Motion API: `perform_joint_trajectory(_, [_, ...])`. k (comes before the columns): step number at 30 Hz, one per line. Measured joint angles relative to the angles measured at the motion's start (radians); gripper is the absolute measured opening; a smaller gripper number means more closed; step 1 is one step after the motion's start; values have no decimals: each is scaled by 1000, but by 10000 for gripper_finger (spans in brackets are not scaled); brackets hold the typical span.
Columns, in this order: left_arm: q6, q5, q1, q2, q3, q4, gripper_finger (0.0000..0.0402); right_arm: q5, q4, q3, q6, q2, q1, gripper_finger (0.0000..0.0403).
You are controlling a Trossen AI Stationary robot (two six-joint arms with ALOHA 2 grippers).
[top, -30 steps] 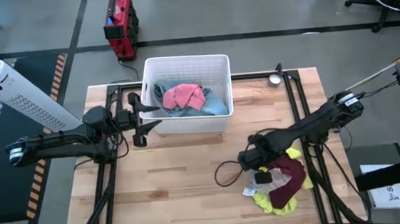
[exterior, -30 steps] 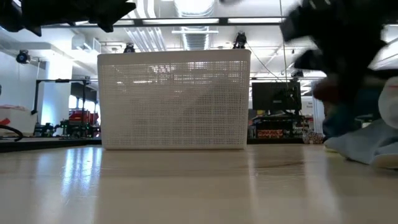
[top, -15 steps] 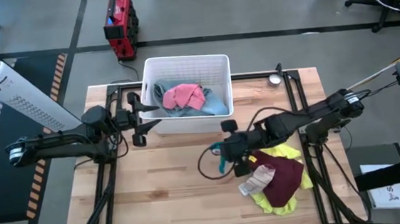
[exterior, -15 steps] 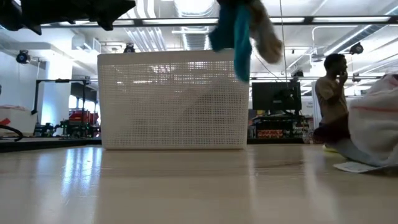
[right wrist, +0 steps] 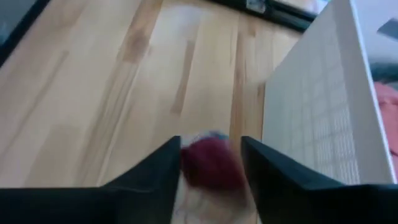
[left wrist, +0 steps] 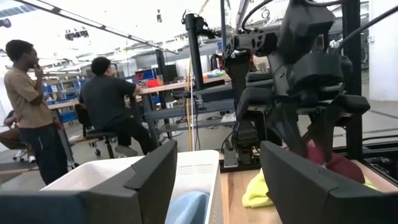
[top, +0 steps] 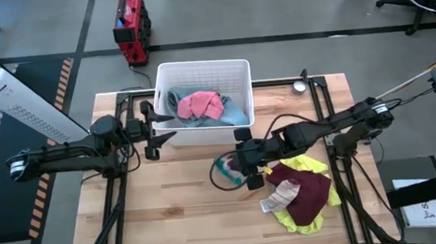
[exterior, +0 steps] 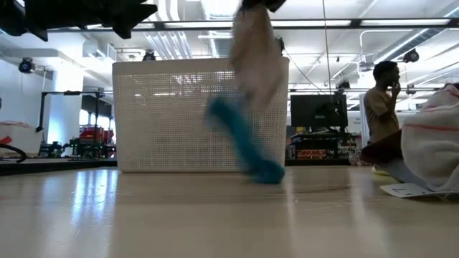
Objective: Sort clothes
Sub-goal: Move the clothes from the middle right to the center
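My right gripper point(top: 245, 163) is opening around a teal and beige garment point(top: 225, 170) in front of the white basket point(top: 201, 64). In the low view the garment point(exterior: 252, 93) hangs down, blurred, its teal end point(exterior: 251, 158) lowest. A pink garment point(top: 201, 104) lies on a light blue one point(top: 238, 115) in the basket. Maroon point(top: 311, 192), yellow point(top: 309, 164) and grey point(top: 282, 195) garments lie piled on the table's right. My left gripper point(top: 153, 132) is open and empty beside the basket's left wall; it also shows in the left wrist view point(left wrist: 217, 180). My right gripper has a bunched part of the garment point(right wrist: 209, 163) between its two parted fingers; which part cannot be told. The garment point(exterior: 247, 107) hangs slack below the gripper. Whether its teal lower end touches the table cannot be told.
The basket stands at the table's far middle. A small round metal object point(top: 299, 86) lies at the far right. A black cable loops under my right arm point(top: 223, 185). Bare wood lies at the near left point(top: 170, 211). People show in the room beyond.
My right gripper has risen from the pile and gone toward the table's left and far edges, toward the basket, carrying the teal and beige garment lifted clear of the pile. The garment now swings below it. The maroon garment and the rest of the pile have stayed behind.
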Motion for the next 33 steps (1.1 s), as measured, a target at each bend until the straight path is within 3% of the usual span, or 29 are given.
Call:
perform_joint_trajectory(5, [-2, 1, 0, 0, 0, -3, 228, 0, -167, -1, 92, -25, 22, 228])
perform_joint_trajectory(11, [-17, 1, 0, 0, -1, -20, 230, -97, -467, -1, 327, -35, 81, 269])
perform_joint_trajectory(16, [-17, 2, 0, 0, -2, -29, 221, -168, -629, -1, 486, -36, 149, 279])
perform_joint_trajectory(23, [-17, 2, 0, 0, -2, -34, 214, -282, -702, -31, 649, -42, 188, 275])
perform_joint_trajectory(33, [-17, 2, 0, -16, -2, -99, 228, -434, -664, -336, 776, -161, 199, 272])
